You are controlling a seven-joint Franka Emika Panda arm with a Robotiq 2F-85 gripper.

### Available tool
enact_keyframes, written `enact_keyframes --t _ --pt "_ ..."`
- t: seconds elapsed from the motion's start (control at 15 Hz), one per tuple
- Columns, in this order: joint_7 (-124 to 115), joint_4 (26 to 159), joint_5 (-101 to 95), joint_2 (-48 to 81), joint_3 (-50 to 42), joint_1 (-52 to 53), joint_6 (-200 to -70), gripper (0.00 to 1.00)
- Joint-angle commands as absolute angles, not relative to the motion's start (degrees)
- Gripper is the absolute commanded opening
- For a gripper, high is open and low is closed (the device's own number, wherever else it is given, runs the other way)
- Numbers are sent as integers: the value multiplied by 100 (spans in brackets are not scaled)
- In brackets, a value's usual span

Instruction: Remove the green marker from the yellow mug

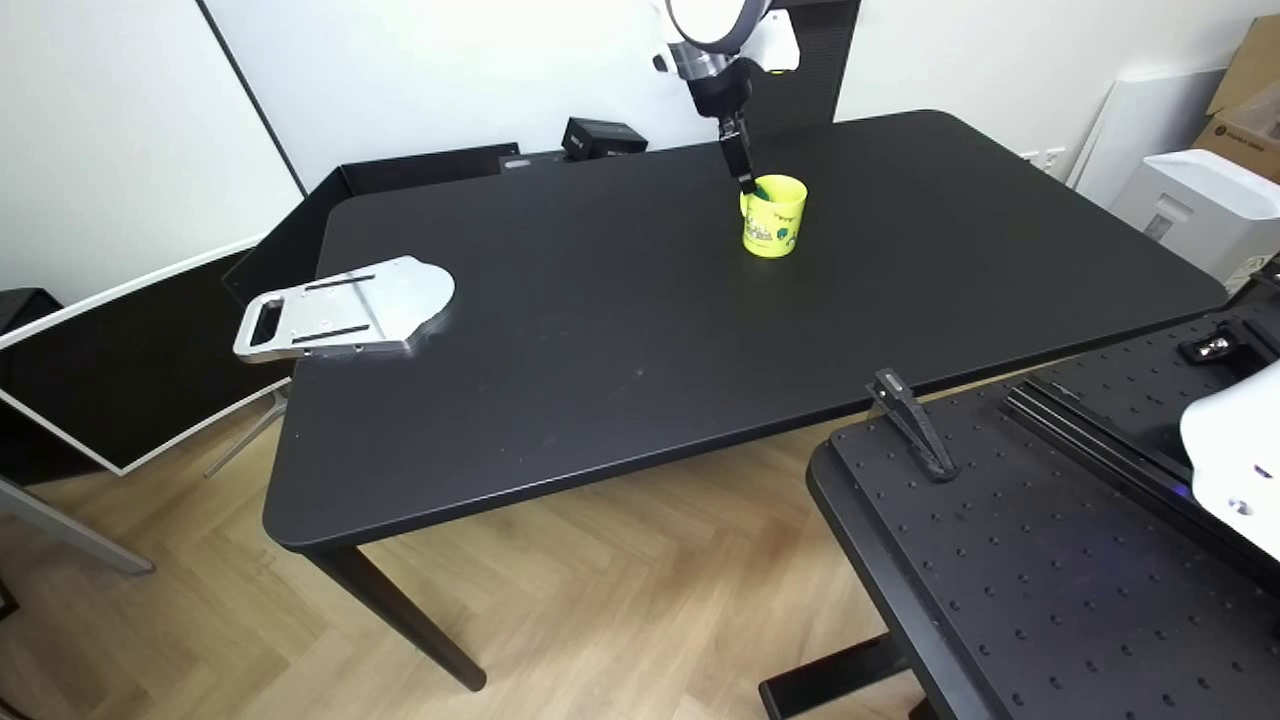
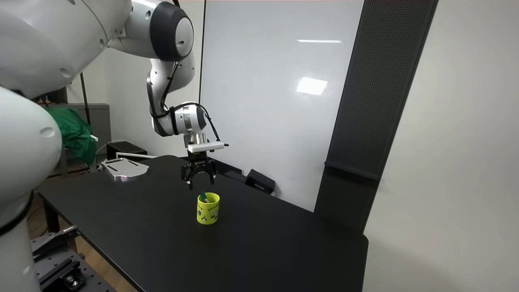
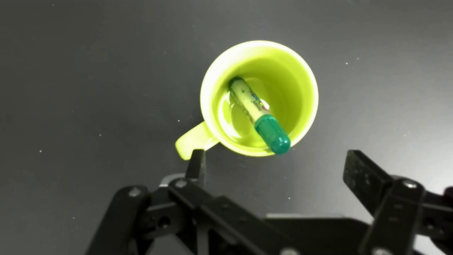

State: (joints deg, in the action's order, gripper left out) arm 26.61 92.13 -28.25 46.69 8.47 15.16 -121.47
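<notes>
The yellow mug [image 1: 770,238] stands upright on the black table in both exterior views [image 2: 207,213]. In the wrist view the mug [image 3: 312,95] is seen from above, its handle pointing to the lower left. The green marker [image 3: 260,111] leans inside it, its teal cap resting at the rim nearest my gripper. The marker's cap also shows above the rim in both exterior views [image 1: 762,192] [image 2: 204,197]. My gripper [image 3: 277,153] is open and empty, its fingers spread wide on either side of the cap. In an exterior view the gripper [image 2: 201,184] hangs above the mug, apart from it.
The black table [image 1: 540,350] carries a silver flat plate [image 1: 375,300] at one end, also in an exterior view [image 2: 125,169]. A black box [image 1: 603,138] stands by the whiteboard wall. A perforated dark bench [image 1: 1050,560] stands beside the table.
</notes>
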Motion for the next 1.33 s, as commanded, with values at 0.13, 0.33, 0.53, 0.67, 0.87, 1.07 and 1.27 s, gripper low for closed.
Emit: enact_keyframes --t 0.13,0.33,0.53,0.67,0.87,1.07,1.27 --pt "2698 8865 -2813 4821 804 1601 -11803 100" --pt "2705 8809 -2789 4844 816 1601 -11687 100" --pt "2721 8753 -2777 4869 823 1606 -11567 100" --pt "2784 8710 -2724 4879 855 1592 -11384 100" --pt "2717 8916 -2789 4796 853 1571 -11556 100" --pt "2722 8908 -2788 4798 854 1572 -11537 100" --pt "2725 8906 -2788 4798 855 1572 -11528 100"
